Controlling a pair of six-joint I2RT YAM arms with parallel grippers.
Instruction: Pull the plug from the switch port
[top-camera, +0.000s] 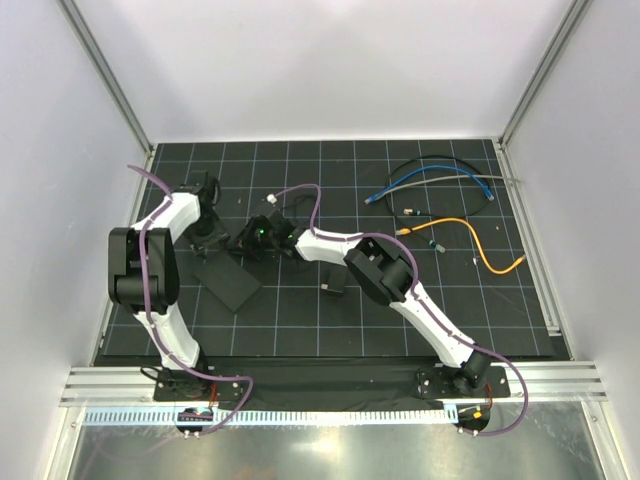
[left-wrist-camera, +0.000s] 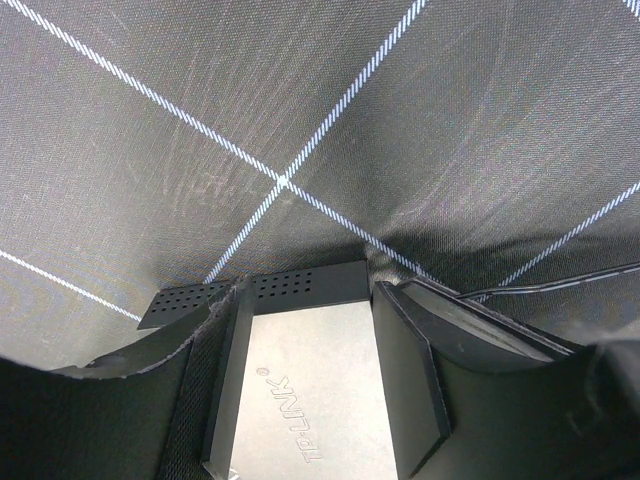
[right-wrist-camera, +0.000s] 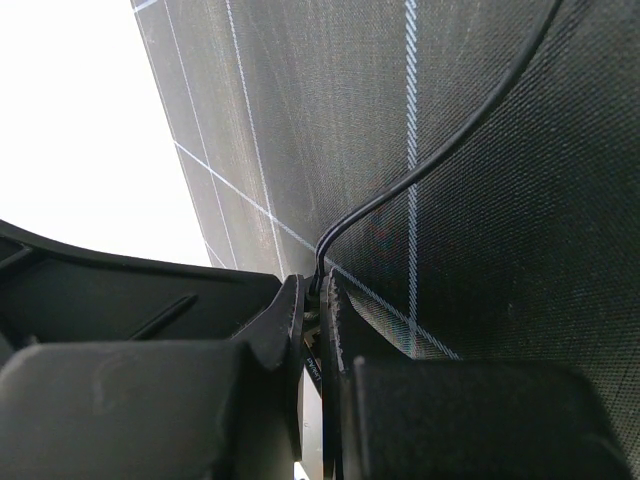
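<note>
The left arm (top-camera: 142, 268) bends low, jaws wide in a grip; right arm (top-camera: 388, 275) stretches leftward, jaws pinched tight.

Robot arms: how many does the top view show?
2, none hidden. The left arm, at left, clamps the switch with its end effector; the right arm reaches in from the right, its end effector pinching a black cable.

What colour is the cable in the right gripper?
The cable is black, clearest in the right wrist view.
</note>
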